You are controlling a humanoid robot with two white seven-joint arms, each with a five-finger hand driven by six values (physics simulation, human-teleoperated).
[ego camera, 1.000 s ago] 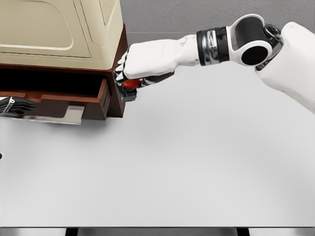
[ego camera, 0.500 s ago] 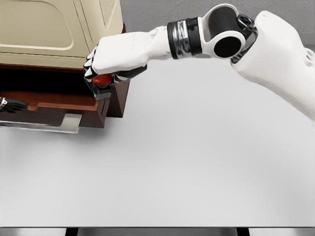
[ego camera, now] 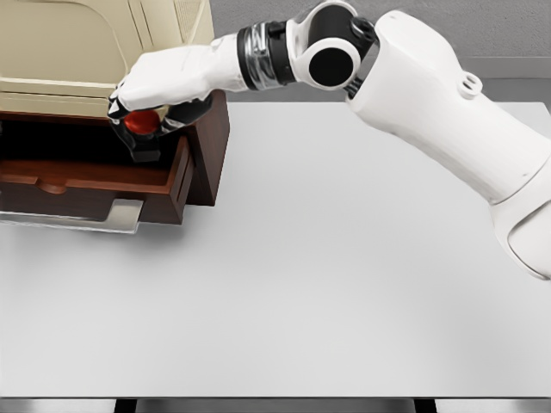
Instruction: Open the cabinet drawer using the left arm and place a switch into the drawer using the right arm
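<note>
My right hand [ego camera: 151, 86], at ten o'clock in the view, pinches the red switch [ego camera: 140, 123] in curled fingers, over the open drawer [ego camera: 95, 185]. I judge this the placing step; next I lower and let go inside it.

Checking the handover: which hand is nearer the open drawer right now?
Right. The right hand holds the red switch just over the drawer opening; the left hand is not in view.
</note>
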